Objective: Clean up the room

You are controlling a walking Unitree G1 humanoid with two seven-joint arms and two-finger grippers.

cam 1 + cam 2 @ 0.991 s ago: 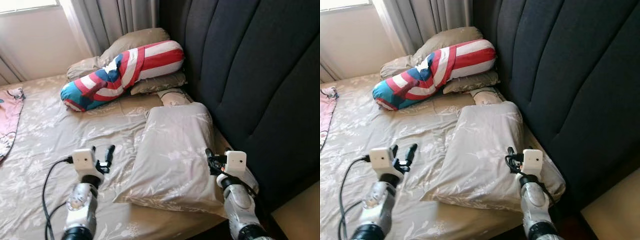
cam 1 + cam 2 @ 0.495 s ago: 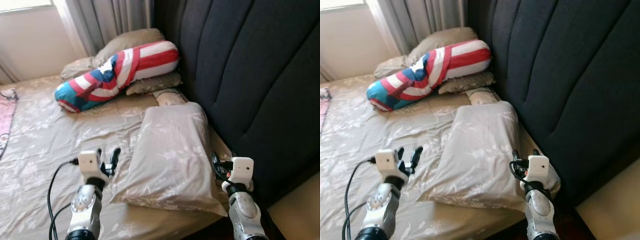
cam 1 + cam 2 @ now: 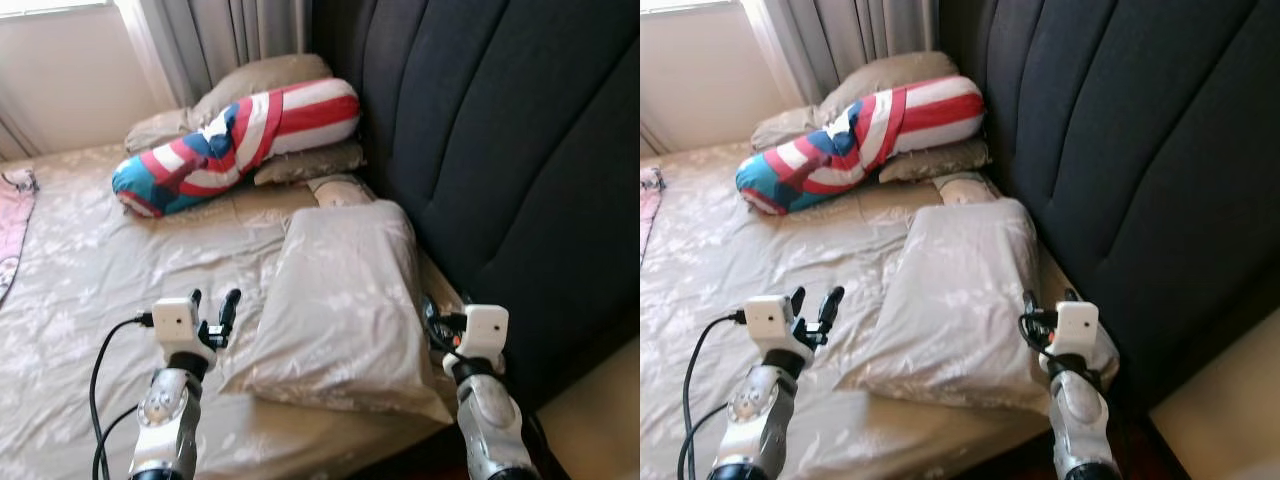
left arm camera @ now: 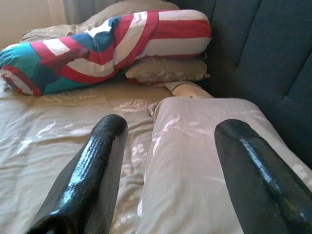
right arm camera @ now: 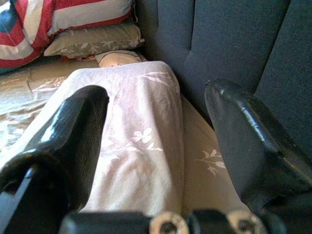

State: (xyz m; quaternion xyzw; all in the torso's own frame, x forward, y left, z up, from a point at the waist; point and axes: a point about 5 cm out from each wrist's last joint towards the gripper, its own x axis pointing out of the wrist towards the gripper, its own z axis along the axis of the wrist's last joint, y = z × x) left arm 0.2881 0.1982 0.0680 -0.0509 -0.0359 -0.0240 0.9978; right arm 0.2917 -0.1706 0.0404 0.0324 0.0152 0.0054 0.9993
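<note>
- Left gripper (image 3: pixel 213 303): black fingers spread apart, holding nothing, poised above the beige floral bedsheet (image 3: pixel 90 260) just beside the pillow's near left edge.
- Right gripper (image 5: pixel 156 122): fingers parted, empty, at the pillow's right edge by the dark padded headboard (image 3: pixel 500 130).
- Grey-beige floral rectangular pillow (image 3: pixel 340 300) lies flat between both grippers.
- Red-white-blue striped bolster (image 3: pixel 235 135) rests on stacked pillows at the far end.
</note>
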